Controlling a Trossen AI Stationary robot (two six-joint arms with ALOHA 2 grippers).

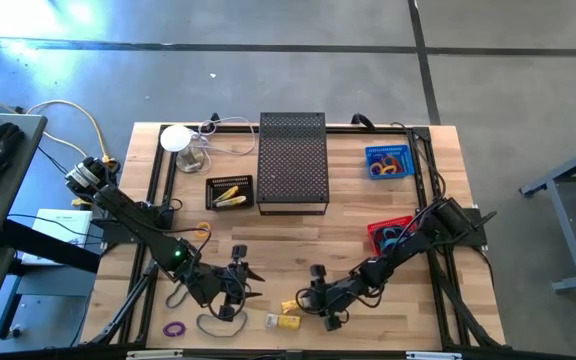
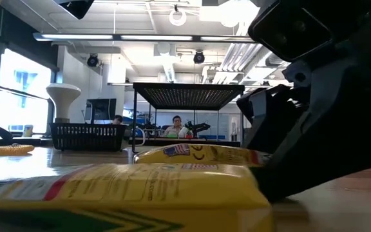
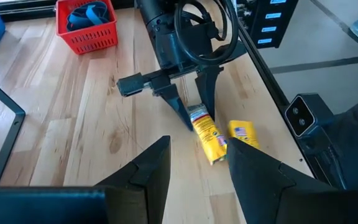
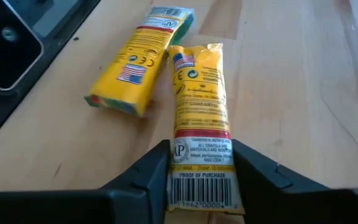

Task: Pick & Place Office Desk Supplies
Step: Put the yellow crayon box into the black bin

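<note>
Right wrist view shows it best: the right gripper (image 4: pixel 201 180) has its two dark fingers (image 4: pixel 145 171) on either side of the near end of a yellow packet (image 4: pixel 199 106), pads right at the packet's edges, either pinching it or a moment from it; whether it grips firmly I cannot tell. The packet's long axis runs straight away from the wrist, across the gap between the fingers, so they press on its narrow width. A second yellow packet (image 4: pixel 138 62) lies just beside the first, angled, its corner touching or nearly touching the far end.

From above, both packets sit near the front edge of the table (image 1: pixel 368 215), between the two arms, and the right gripper (image 1: pixel 320 300) is plainly the nearer. The left gripper (image 1: pixel 230 290) hangs close by with its fingers (image 3: pixel 148 171) apart and nothing between them, pointing towards the packets.

I'd judge a lift wants care, so the neighbouring packet isn't dragged along
</note>
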